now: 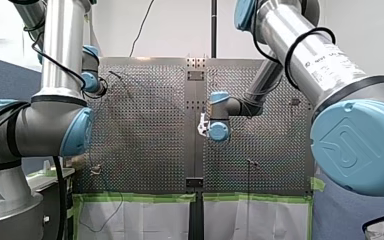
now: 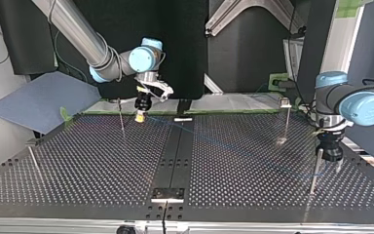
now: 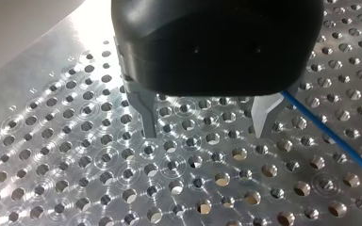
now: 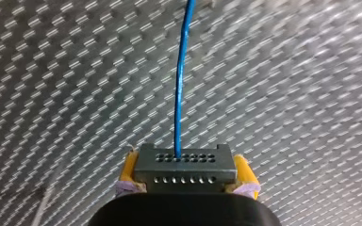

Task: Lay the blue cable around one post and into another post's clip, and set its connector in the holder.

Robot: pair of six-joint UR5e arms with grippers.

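The connector (image 4: 185, 168) sat between my right gripper's (image 2: 140, 118) pads over the table's (image 2: 102, 165) far edge in the top view. The cable (image 2: 233, 148) ran across the middle toward a post (image 2: 314, 171) just beside my left gripper (image 2: 331, 165), near the right edge.

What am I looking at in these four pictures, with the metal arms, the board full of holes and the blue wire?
These are two robot arms working at a perforated table. One picture looks over their shoulders, one faces them from across the table, and two come from cameras on the wrists. Thin posts stand on the table, and a blue cable runs across it. The right gripper, with yellow pads, is shut on the cable's grey connector. The left gripper, black with metal fingers, is open and holds nothing; the cable passes beside it.
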